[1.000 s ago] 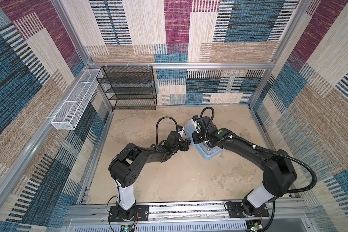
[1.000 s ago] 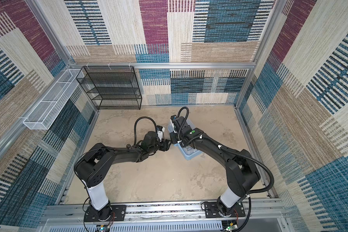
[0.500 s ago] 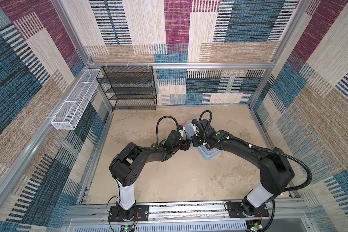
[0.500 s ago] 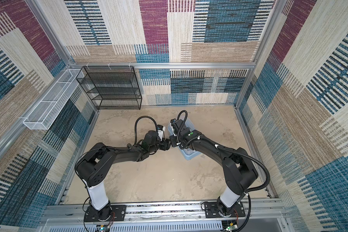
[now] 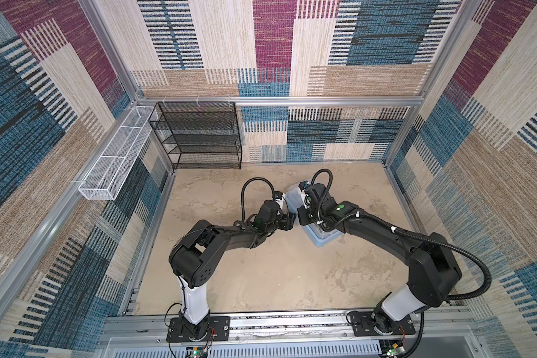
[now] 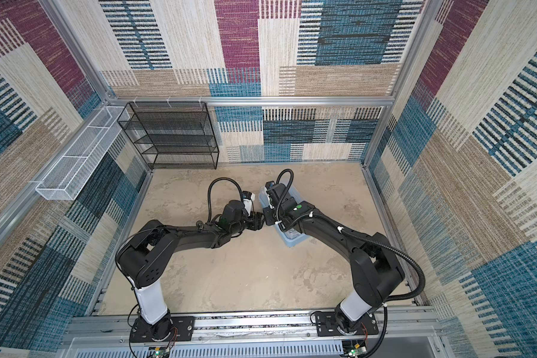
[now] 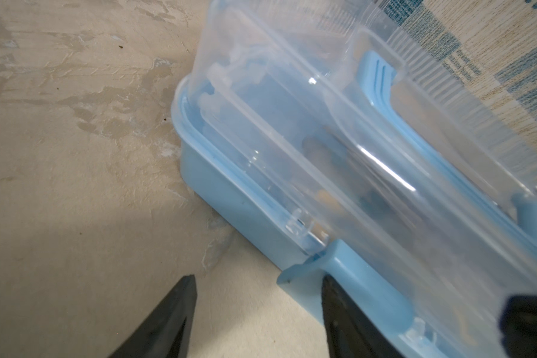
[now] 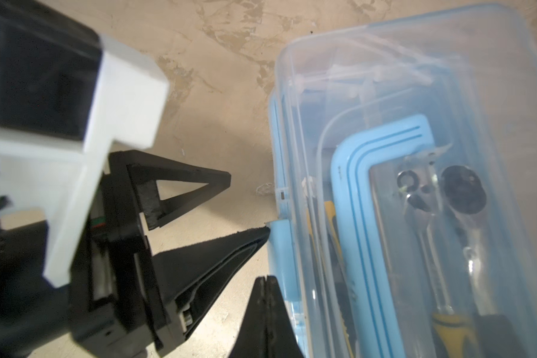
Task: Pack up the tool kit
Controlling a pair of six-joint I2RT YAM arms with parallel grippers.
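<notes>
Black and wedge-shaped, my left tool (image 7: 258, 280) stands spread and pinches nothing. One fingertip touches the light blue latch (image 7: 348, 272) on the long side of the toolbox (image 7: 217, 198), and its partner hangs over bare worktop (image 7: 75, 155). My right tool (image 8: 265, 280) is pressed together and empty. Its paired tips sit just beside that same side wall, close to the latch and to the left tool's nearer finger.

On the clear lid (image 8: 385, 77), which lies over the box, I see the blue handle (image 8: 382, 139) lying flat. Through the lid I see two ratchets (image 8: 416, 201) side by side and a yellow-and-black grip (image 8: 447, 328) next to their shafts. I cannot tell whether the lid is snapped down.

In both top views the toolbox (image 5: 323, 241) (image 6: 290, 243) sits angled on the worktop, right of centre. My right arm covers most of it, and both tools meet at its left side. Well apart, a black mesh rack (image 5: 199, 136) stands at the back wall and a white mesh basket (image 5: 115, 161) hangs on the left rail.
</notes>
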